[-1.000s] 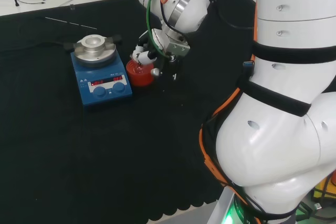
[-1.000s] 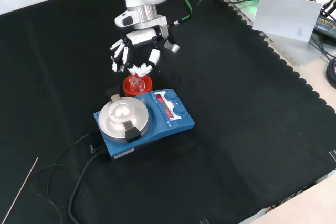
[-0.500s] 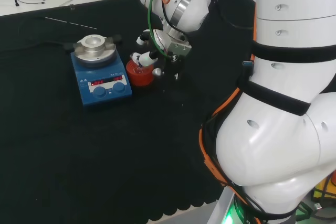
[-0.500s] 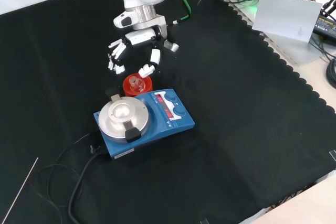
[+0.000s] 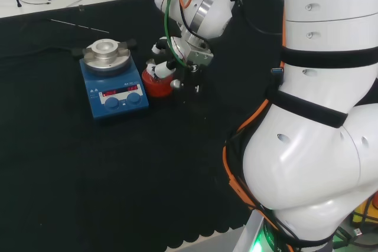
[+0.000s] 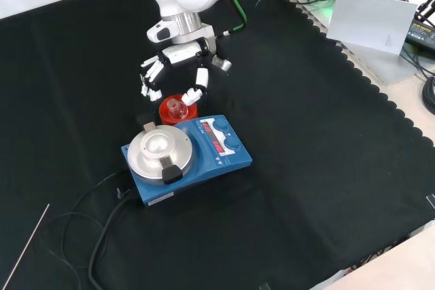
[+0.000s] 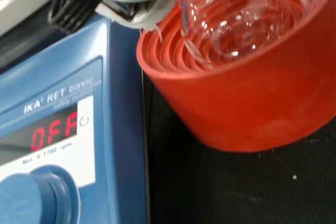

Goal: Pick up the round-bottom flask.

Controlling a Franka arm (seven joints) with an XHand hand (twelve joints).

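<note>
A clear round-bottom flask (image 6: 175, 106) sits neck up in a red ribbed stand (image 6: 182, 115) on the black cloth. In the front view the hand (image 6: 181, 53) hovers just beyond and above it, open. Its fingers (image 6: 148, 79) spread to the left of the flask and its thumb (image 6: 198, 92) reaches down on the right, close to the stand's rim. I cannot tell whether the thumb touches anything. The head view puts the hand (image 5: 167, 63) over the red stand (image 5: 156, 85). The wrist view looks down on the flask (image 7: 231, 9) resting in the stand (image 7: 247, 98).
A blue hotplate stirrer (image 6: 197, 151) with a round metal top stands right against the stand, nearer the camera in the front view; its cable trails off to the lower left. A thin rod (image 6: 24, 249) lies at the far left. Open cloth lies to the right.
The fingers were bunched over the flask's neck a second ago. They have since spread apart, and the hand has come down slightly. The flask stays in its stand.
</note>
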